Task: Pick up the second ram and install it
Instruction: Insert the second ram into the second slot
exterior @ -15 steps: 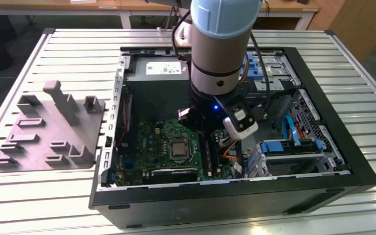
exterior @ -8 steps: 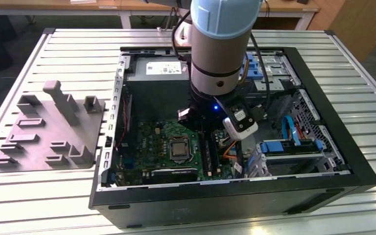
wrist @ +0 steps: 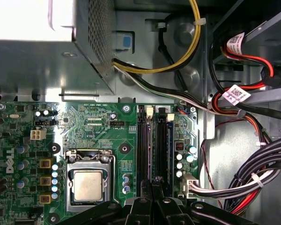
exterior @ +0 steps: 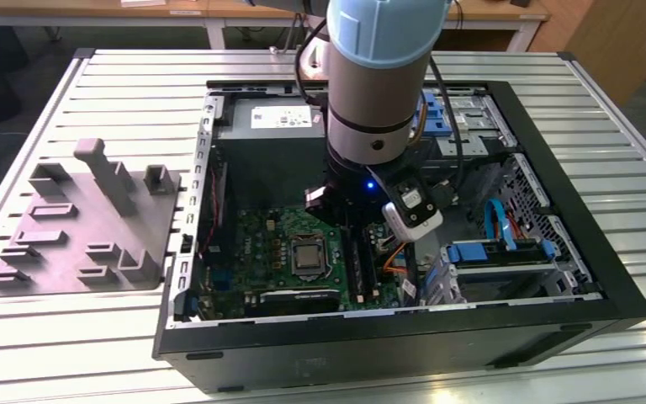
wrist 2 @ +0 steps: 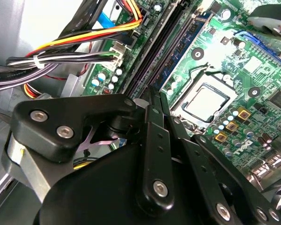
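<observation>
- One thin, flat second ram (wrist 2: 185, 54), dark blue-green, stands edge-on among long black slot rails (wrist 2: 154, 51) on the glossy green motherboard (wrist: 98, 126).
- Black metal gripper (wrist: 152, 182) hangs just over those rails; it is clenched.

Matt black hand (wrist 2: 153, 93), ribbed metal table (exterior: 76, 337)

— Even light from overhead. The slatted table (exterior: 65, 353) shines pale, yet the inside of the computer case (exterior: 413, 345) lies in shadow.
— And that small blue light (exterior: 368, 185) on the arm?
— It glows plainly. In the first wrist view the power supply (wrist: 23, 18) is washed out white. In the second wrist view glare blooms on the motherboard (wrist 2: 215, 47), and the gripper (wrist 2: 153, 96) has a dull sheen.
</observation>
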Robot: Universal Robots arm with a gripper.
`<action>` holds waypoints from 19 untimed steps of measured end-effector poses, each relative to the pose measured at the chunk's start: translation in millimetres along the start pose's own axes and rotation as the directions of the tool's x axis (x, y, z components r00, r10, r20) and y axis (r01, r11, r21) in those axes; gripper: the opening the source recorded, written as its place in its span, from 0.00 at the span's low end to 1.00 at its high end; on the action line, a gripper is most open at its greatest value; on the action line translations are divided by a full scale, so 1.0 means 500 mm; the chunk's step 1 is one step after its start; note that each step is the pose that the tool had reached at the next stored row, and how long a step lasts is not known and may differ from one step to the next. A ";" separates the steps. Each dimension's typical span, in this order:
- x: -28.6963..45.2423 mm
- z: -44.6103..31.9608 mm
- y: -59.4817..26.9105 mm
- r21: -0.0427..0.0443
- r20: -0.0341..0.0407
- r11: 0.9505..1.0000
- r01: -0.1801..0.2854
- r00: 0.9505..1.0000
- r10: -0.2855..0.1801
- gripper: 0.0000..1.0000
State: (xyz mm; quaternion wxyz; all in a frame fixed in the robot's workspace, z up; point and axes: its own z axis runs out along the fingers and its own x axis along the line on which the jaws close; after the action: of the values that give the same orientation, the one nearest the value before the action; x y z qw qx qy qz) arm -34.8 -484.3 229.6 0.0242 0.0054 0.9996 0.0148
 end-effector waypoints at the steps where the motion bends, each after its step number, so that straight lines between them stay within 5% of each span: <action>1: 0.000 0.000 0.000 0.000 0.000 1.000 0.000 1.000 0.000 0.11; 19: 0.000 0.007 0.000 0.000 0.000 1.000 0.000 1.000 0.000 0.11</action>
State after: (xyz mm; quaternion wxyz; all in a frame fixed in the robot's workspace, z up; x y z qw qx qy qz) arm -34.8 -484.2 226.1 0.0242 0.0054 0.9996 0.0148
